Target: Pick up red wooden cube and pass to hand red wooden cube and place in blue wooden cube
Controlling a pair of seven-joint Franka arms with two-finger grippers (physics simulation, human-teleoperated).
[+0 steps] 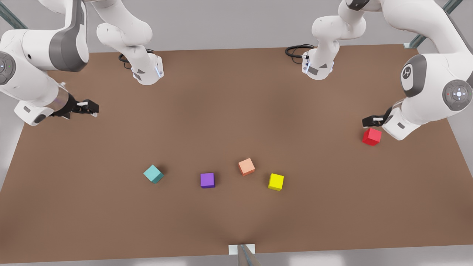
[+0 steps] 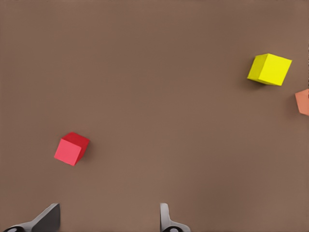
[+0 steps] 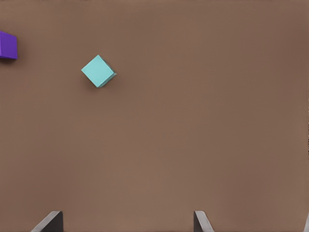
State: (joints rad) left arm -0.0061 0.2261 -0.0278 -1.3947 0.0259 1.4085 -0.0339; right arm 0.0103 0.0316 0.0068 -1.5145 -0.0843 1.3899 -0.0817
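Presently, stock at this moment:
Red wooden cube (image 1: 371, 136): rests on the worktop (image 1: 236, 111) at about three o'clock in the front view, flat on one face, held by nothing.
Left hand (image 1: 369, 120): hangs just beside the red wooden cube, above it; fingers (image 2: 47, 220) stand apart, nothing between them. Judged poised for the first pick, the cube being off to one side of the gap rather than centred.
Blue wooden cube (image 1: 153, 174): teal, at about seven o'clock, turned corner-on; the drop target, well apart from the red one.
Right hand (image 1: 88, 108): at nine o'clock, raised over bare worktop, fingers (image 3: 50, 221) apart and empty; waits, probably as receiver, since it stands on the teal cube's side.
Purple cube (image 1: 207, 180): six o'clock, near the teal one.
Pale orange cube (image 1: 246, 166): centre, just beside the yellow cube (image 1: 276, 181).
Surface: plain matte brown, level, with three other cubes between the two task cubes.
Room: grey surround; cables coiled at both arm bases, twelve o'clock edge.
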